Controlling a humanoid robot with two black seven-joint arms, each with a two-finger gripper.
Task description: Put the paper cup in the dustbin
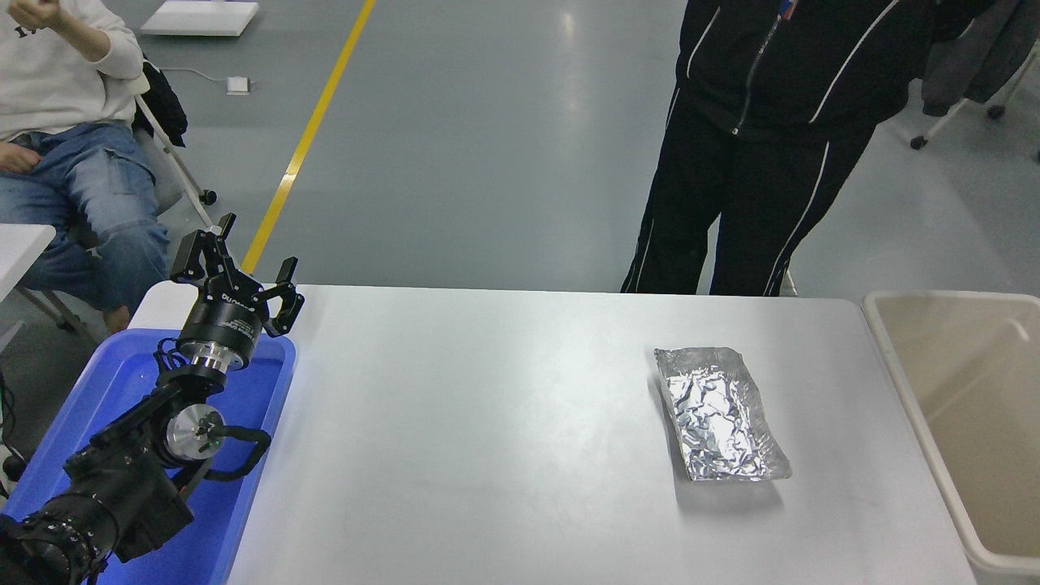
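The beige dustbin [894,357] stands at the table's right end, its inside showing bare cream walls. The paper cup is out of view. My right arm and gripper are out of view. My left gripper [236,262] is parked at the lower left above a blue tray, its fingers spread open and empty.
A crinkled silver foil packet [719,413] lies on the white table [487,439] right of centre. A blue tray [260,390] sits at the left edge under my left arm. A person in black stands at the far side; another sits at the far left.
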